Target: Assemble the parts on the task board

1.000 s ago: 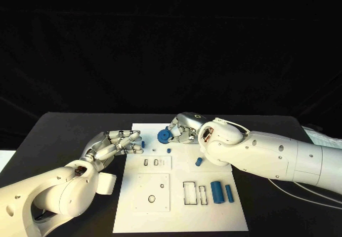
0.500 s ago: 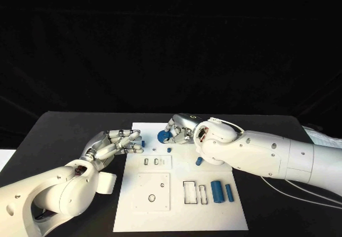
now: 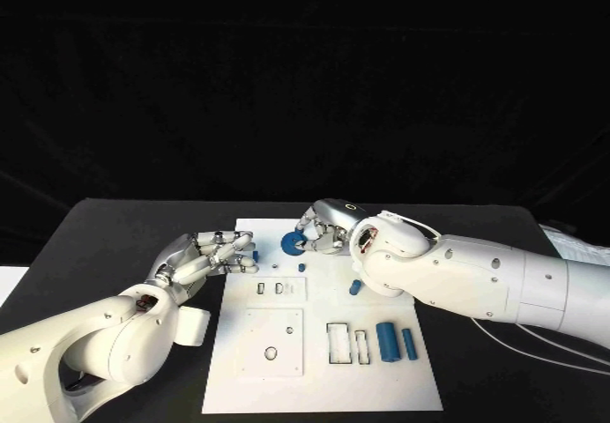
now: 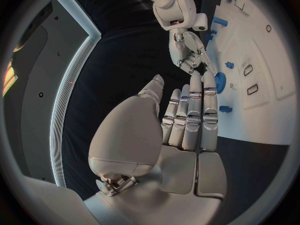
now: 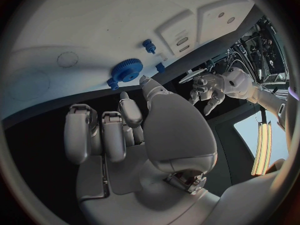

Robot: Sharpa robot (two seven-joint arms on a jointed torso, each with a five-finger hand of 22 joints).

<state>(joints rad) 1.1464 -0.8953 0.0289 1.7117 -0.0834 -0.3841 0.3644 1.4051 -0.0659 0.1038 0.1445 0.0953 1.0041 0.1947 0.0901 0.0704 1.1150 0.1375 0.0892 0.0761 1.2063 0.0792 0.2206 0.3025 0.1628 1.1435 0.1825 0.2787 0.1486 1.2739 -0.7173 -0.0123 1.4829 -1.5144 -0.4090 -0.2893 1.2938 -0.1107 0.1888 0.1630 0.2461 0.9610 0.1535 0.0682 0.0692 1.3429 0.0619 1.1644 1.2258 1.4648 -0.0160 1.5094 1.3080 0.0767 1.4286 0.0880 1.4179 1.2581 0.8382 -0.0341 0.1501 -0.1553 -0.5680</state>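
Two blue bars (image 3: pixel 394 341) lie side by side at the near right of the white task board (image 3: pixel 382 388), just beside a long slot. The task board lies in the middle of the black surface (image 3: pixel 115 238). Farther up, a small blue piece (image 3: pixel 354 286) lies on the board right by the right arm. Another little blue piece (image 3: pixel 301 267) sits near the middle. The left hand (image 3: pixel 210 251) is at the left edge of the board. Its fingers are straight and close together, and it holds nothing. A small blue peg (image 3: pixel 255 257) is just beside its fingertips. At the far end of the board is the blue gear (image 3: pixel 293 243). The right hand (image 3: pixel 324 231) is right at the gear with its fingers curled in. Its fingertips look like they touch the gear, but I cannot tell if it holds it.
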